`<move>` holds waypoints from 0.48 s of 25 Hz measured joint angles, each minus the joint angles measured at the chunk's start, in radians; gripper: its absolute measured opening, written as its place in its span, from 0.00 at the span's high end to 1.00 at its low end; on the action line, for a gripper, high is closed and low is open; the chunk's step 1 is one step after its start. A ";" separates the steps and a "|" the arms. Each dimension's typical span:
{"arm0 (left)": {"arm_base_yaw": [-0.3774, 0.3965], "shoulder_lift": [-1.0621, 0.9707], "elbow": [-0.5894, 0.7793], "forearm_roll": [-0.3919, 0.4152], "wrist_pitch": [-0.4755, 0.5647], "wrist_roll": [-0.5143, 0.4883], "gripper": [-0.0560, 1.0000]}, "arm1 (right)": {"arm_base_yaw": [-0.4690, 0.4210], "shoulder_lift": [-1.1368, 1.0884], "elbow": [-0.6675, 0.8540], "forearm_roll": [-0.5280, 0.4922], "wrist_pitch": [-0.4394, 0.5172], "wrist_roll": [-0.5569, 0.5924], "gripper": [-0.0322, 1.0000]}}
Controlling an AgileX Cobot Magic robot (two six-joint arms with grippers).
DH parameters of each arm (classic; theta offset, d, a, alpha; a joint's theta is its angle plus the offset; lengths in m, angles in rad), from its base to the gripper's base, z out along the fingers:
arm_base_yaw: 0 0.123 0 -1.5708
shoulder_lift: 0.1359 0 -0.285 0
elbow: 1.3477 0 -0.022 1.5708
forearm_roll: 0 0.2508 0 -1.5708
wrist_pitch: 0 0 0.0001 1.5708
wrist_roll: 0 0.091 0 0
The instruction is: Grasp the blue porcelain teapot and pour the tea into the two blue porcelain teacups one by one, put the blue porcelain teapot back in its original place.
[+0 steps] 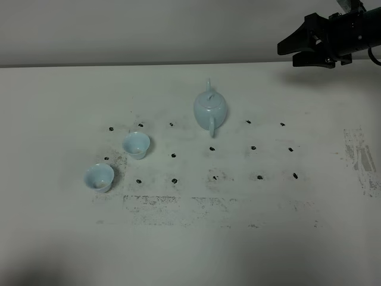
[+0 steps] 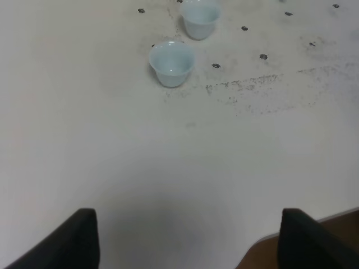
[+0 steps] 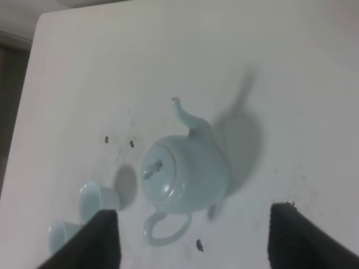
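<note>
1. Worktop [image 1: 297,238]: white, matt, scuffed with grey smears at 6 o'clock and 3 o'clock. Carries all items below.
2. Right pincer [image 1: 287,53]: black, raised above the far edge at 1 o'clock. Jaws partly open, nothing between them. Well apart from the teapot.
3. Left pincer [image 2: 190,246]: shown only by its own wrist camera. Fingers far apart, empty, well above bare worktop near its edge.
4. Blue porcelain teapot [image 1: 210,109]: upright just past centre at 12 o'clock, lid on. Spout toward 12 o'clock, loop handle toward 6 o'clock. Judged stiff, glaze-slick and brittle, heavier if filled, though contents hidden. Lid likely loose when tipped. Best hold judged to be across the loop handle, not the round belly.
5. Two blue porcelain teacups: one at 9 o'clock [image 1: 136,145], one at 8 o'clock [image 1: 99,177], near each other, not touching, both upright. No tea seen inside. Light, easily knocked over.
6. Black dot marks [image 1: 254,146]: small, in rows across the middle.
7. Brands, labels, writing: none readable on any item.
</note>
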 joint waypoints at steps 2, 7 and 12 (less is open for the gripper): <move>0.000 0.000 0.000 0.000 0.000 0.000 0.35 | 0.000 0.000 0.000 -0.001 0.000 -0.001 0.44; 0.000 0.000 0.000 0.000 0.000 0.000 0.35 | 0.000 0.000 0.000 -0.008 0.000 -0.002 0.44; 0.023 0.000 0.000 -0.002 0.000 0.000 0.35 | 0.000 0.000 0.000 -0.011 0.000 -0.002 0.44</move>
